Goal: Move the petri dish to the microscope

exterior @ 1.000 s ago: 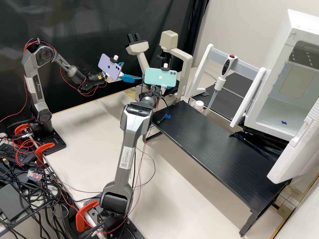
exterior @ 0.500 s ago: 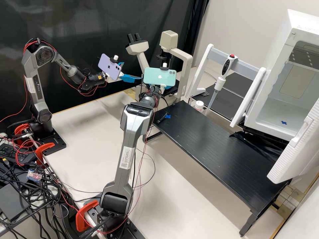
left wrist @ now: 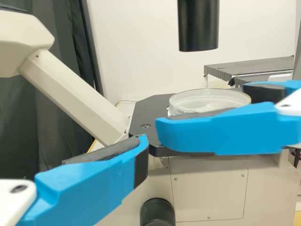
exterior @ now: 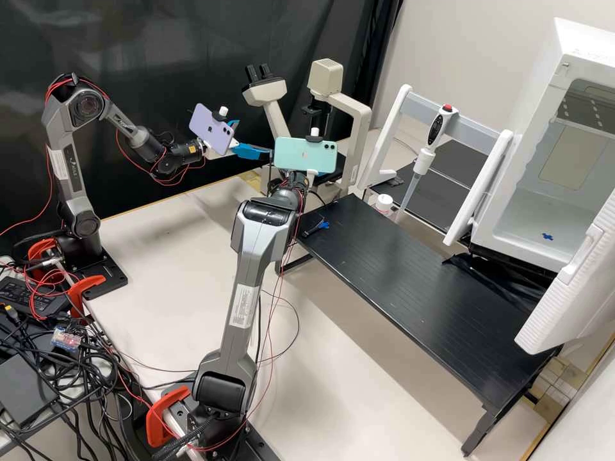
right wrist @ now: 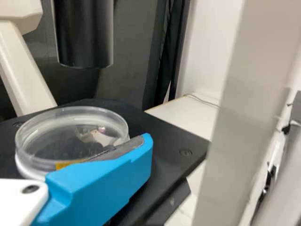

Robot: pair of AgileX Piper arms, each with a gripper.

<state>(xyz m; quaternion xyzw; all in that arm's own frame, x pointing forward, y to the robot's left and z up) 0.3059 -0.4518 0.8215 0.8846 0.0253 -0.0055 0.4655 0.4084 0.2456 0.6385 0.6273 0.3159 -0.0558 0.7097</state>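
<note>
One clear petri dish [right wrist: 70, 136] sits on the black stage [right wrist: 174, 141] of the microscope [exterior: 362, 121]; likely light, stiff, slippery, brittle, so best taken low across opposite side walls, softly, kept level. Left pincer [left wrist: 153, 136] stands parted, grasping nothing; right pincer [right wrist: 117, 174] is at the dish's edge, wide open.

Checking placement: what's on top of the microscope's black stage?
The clear petri dish is on or just over the black stage; its underside is hidden. In the left wrist view, the left claw covers part of the dish's near side.
</note>
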